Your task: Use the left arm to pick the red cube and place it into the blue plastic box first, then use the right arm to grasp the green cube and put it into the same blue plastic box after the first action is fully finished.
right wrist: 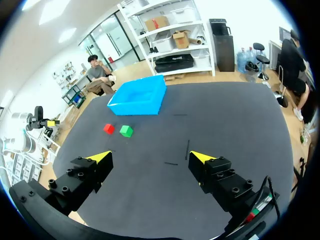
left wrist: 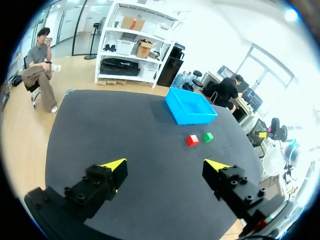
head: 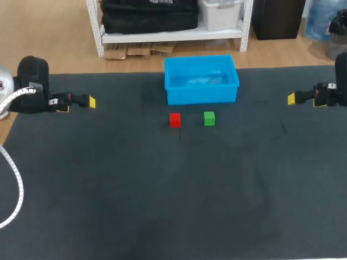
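- No text, number or sign could be read in any of the views.
- The red cube (head: 174, 119), the green cube (head: 209, 118) and the blue plastic box (head: 201, 79) showed plain coloured faces (no label or mark could be made out).
- The dark tabletop (head: 135, 189) bore no legible print.

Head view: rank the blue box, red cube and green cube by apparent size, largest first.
1. blue plastic box, clearly largest.
2 and 3. red cube and green cube: they look the same size, so no ranking between them.
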`<state>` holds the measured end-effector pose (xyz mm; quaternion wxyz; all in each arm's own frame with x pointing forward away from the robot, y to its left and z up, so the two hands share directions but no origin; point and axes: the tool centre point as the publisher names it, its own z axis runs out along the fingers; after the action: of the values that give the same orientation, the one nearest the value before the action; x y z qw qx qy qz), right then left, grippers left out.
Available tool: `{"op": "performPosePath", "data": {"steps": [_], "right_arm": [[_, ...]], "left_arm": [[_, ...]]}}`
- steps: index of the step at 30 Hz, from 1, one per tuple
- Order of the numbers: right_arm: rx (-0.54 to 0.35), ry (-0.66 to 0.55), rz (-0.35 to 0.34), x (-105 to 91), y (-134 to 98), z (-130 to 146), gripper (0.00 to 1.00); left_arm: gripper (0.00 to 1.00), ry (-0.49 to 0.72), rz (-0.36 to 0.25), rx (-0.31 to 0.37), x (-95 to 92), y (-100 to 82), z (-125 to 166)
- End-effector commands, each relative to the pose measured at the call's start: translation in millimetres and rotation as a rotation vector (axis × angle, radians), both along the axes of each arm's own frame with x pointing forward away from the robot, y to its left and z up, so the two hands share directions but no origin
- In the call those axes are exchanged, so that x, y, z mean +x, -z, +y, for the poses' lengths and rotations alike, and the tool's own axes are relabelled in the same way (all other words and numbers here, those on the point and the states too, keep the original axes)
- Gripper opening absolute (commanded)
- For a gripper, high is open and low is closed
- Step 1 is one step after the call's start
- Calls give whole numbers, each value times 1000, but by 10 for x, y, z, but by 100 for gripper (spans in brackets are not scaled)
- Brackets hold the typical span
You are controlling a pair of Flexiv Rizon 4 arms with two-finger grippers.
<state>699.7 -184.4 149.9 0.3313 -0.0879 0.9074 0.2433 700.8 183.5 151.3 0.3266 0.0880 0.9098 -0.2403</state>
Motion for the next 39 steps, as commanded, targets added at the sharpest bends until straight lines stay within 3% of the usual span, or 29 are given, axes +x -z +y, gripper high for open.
{"op": "performPosePath", "data": {"steps": [1,11,22,39], "right_arm": [[-1,-1,1,4,1,-1,100],[-1,-1,1,4,1,-1,100],[-1,-1,1,4,1,-1,100],[-1,-1,1,4,1,-1,100]], "left_arm": [[100,2,-3,-4,0,8,8],[100,12,6,10,54,-31,-32],[100,11,61,53,171,-107,-132],[100,-22,138,162,460,-145,-682]]}}
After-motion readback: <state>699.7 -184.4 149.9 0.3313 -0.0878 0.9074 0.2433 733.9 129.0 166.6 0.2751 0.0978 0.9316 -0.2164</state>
